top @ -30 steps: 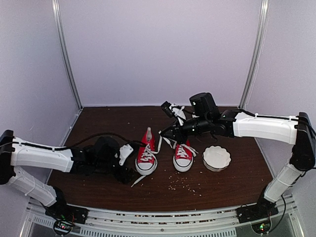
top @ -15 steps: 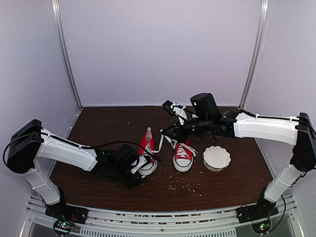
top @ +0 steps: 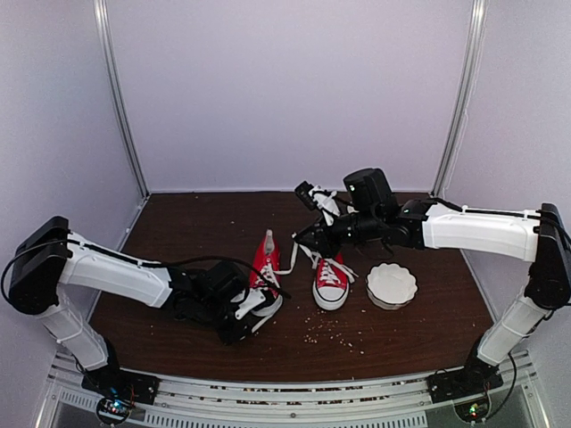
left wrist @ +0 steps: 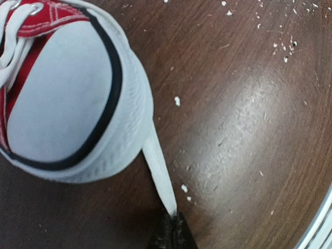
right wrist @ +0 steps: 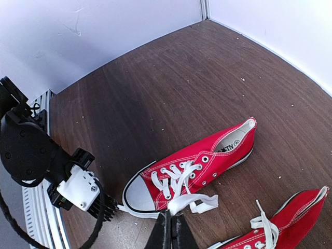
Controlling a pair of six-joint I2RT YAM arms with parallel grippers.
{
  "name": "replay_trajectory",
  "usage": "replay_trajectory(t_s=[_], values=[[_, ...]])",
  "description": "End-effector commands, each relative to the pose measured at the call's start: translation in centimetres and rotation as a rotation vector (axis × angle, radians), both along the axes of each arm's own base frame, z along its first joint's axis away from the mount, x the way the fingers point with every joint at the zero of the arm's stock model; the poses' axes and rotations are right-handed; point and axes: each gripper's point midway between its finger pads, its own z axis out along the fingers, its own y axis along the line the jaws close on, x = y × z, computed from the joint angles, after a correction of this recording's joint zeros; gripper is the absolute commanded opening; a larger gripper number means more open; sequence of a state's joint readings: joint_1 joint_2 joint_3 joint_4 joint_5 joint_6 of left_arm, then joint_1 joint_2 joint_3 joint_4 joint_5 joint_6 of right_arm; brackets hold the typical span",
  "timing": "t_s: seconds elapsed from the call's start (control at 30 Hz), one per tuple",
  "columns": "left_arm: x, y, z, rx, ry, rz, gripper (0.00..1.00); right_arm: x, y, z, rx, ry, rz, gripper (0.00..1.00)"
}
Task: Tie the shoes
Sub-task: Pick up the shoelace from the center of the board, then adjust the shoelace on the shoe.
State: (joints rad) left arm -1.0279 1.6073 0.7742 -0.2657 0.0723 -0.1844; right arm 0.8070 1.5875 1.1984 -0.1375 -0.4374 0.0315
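Observation:
Two red shoes with white toe caps stand mid-table: the left shoe and the right shoe. My left gripper sits low at the left shoe's toe cap. In the left wrist view it is shut on the end of a flat white lace that runs out from under the toe. My right gripper hovers above and between the shoes. Its wrist view shows it shut on a bunched loop of the left shoe's other lace, held up off the shoe.
A white scalloped bowl stands right of the right shoe. White crumbs are scattered on the brown table in front of the shoes. The metal rail runs along the near edge, and pale walls close in the back and sides.
My left arm swung in to the left shoe's toe, and its gripper went from open to shut on the lace end. The right arm has barely moved.

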Motion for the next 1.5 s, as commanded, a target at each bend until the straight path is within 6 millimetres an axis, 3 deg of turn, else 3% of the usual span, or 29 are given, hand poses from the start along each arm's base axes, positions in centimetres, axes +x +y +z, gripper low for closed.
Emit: replay_trajectory(t_s=[0.0,0.07,0.17,0.33,0.5,0.57,0.63,0.77,0.87,1.0,1.17,1.27,1.33,1.4,1.47], values=[[0.9,0.5,3.3,-0.036,-0.100,0.021,0.00,0.2,-0.2,2.2,0.029,-0.017,-0.014,0.00],[2.4,0.0,5.6,-0.063,-0.235,0.023,0.00,0.2,-0.3,2.3,0.027,-0.016,-0.019,0.00],[2.5,-2.9,9.5,-0.129,-0.413,-0.069,0.00,0.9,-0.7,2.1,0.033,0.000,-0.046,0.00],[3.3,-5.8,16.1,-0.325,-0.550,-0.075,0.00,1.6,-1.1,1.4,0.044,0.041,-0.061,0.00],[4.5,-2.0,22.3,-0.418,-0.679,0.078,0.00,2.5,-1.8,1.0,0.052,0.062,-0.095,0.00],[5.4,0.5,24.7,-0.469,-0.712,0.167,0.00,2.9,-1.8,0.7,0.054,0.073,-0.107,0.00],[7.5,4.1,25.9,-0.486,-0.746,0.341,0.00,3.1,-1.9,0.5,0.050,0.089,-0.115,0.00],[11.0,11.2,23.9,-0.461,-0.757,0.674,0.00,2.8,-1.7,0.6,0.052,0.104,-0.092,0.00],[11.9,13.4,21.5,-0.384,-0.751,0.761,0.00,2.1,-1.4,1.0,0.068,0.105,-0.043,0.00],[11.9,11.8,19.3,-0.363,-0.709,0.677,0.00,0.4,-0.2,1.4,0.112,0.128,0.078,0.00],[11.2,8.9,18.7,-0.447,-0.677,0.524,0.00,-1.3,0.8,2.1,0.151,0.154,0.190,0.00],[10.9,8.2,18.8,-0.480,-0.675,0.487,0.00,-3.3,2.1,4.2,0.179,0.138,0.282,0.00],[10.6,8.5,19.3,-0.511,-0.691,0.488,0.00,-5.9,3.6,5.6,0.172,0.104,0.379,0.00],[10.1,9.0,19.9,-0.551,-0.709,0.496,0.00,-7.7,5.2,8.2,0.224,0.062,0.462,0.00],[9.6,9.7,21.0,-0.606,-0.734,0.510,0.00,-8.1,6.7,10.7,0.327,0.084,0.496,0.00]])
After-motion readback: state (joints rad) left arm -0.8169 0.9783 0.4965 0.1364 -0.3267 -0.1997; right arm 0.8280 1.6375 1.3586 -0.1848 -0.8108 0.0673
